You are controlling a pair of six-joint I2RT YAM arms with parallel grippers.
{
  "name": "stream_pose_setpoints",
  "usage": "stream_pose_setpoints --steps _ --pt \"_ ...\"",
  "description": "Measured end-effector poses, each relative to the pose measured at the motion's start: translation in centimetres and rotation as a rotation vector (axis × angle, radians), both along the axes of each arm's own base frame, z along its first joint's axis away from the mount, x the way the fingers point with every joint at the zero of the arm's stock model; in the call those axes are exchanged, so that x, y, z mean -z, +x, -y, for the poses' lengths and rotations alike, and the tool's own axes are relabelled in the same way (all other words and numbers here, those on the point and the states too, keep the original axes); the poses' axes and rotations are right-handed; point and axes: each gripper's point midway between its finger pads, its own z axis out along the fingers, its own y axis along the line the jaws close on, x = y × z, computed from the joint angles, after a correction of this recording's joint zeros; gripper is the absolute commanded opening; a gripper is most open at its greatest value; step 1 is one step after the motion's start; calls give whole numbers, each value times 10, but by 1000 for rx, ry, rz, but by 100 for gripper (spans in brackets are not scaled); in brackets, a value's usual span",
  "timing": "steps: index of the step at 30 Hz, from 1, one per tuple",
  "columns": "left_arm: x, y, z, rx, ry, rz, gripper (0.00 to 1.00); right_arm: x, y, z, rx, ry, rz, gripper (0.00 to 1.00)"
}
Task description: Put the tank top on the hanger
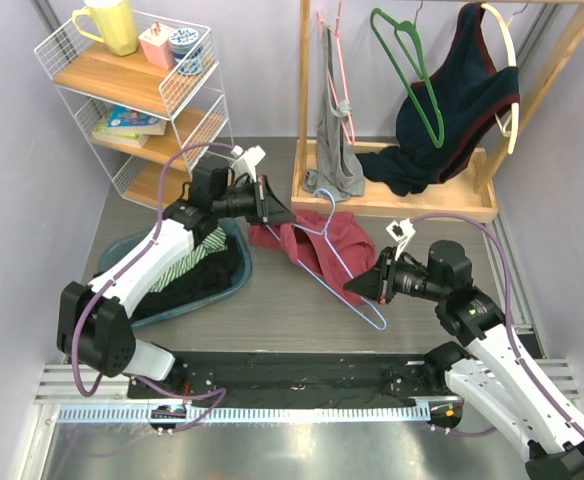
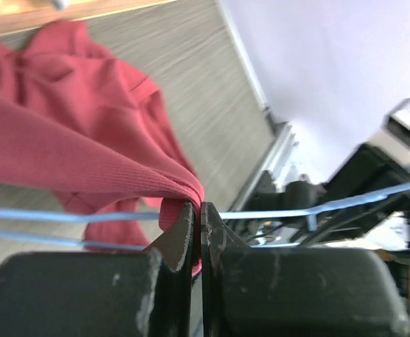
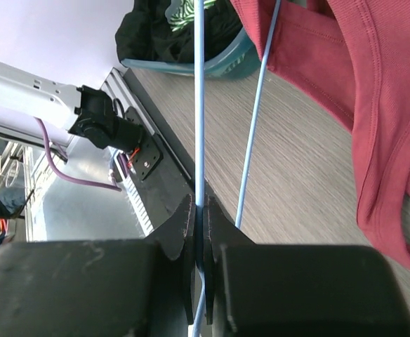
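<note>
The maroon tank top [image 1: 322, 238] hangs bunched from my left gripper in front of the wooden rack. The light-blue wire hanger [image 1: 344, 282] lies across it, its hook near the rack base. My left gripper [image 1: 284, 216] is shut on an edge of the tank top [image 2: 86, 133], with the hanger wire [image 2: 71, 216] passing just beyond its tips. My right gripper [image 1: 352, 288] is shut on the hanger's shoulder wire, and the tank top [image 3: 352, 91] shows at the upper right of that view.
A wooden rack [image 1: 392, 200] at the back holds a grey garment [image 1: 334, 160], a pink hanger [image 1: 334, 70], a green hanger [image 1: 412, 70] and a navy garment [image 1: 452, 110]. A teal basin of dark clothes [image 1: 197, 270] sits at left. A wire shelf [image 1: 137, 90] stands at back left.
</note>
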Motion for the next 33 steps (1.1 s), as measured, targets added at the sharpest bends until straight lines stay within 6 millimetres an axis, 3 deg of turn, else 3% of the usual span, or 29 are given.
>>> stream_pose_setpoints --steps 8,12,15,18,21,22,23,28,33 --pt "-37 -7 20 57 -154 23 0 5 2 -3 5 14 -5 1" --pt "-42 -3 20 58 -196 30 0 5 1 -3 5 15 -4 1" --pt "-33 11 18 50 -220 9 0 3 0 -4 5 19 1 1" --pt "-7 22 14 19 -206 -57 0 -1 -1 -3 9 27 16 1" --pt "14 28 10 -11 -161 -100 19 -4 -3 -2 9 35 28 1" --pt "20 28 8 -21 -139 -104 36 -5 -3 -2 10 37 30 1" --pt "24 31 6 -39 -113 -102 45 -5 -3 -2 9 37 28 1" --pt "33 42 -10 -128 19 -58 80 -4 -4 -2 10 37 19 1" --pt "27 48 -34 -230 145 17 89 -4 -3 -2 18 37 16 1"
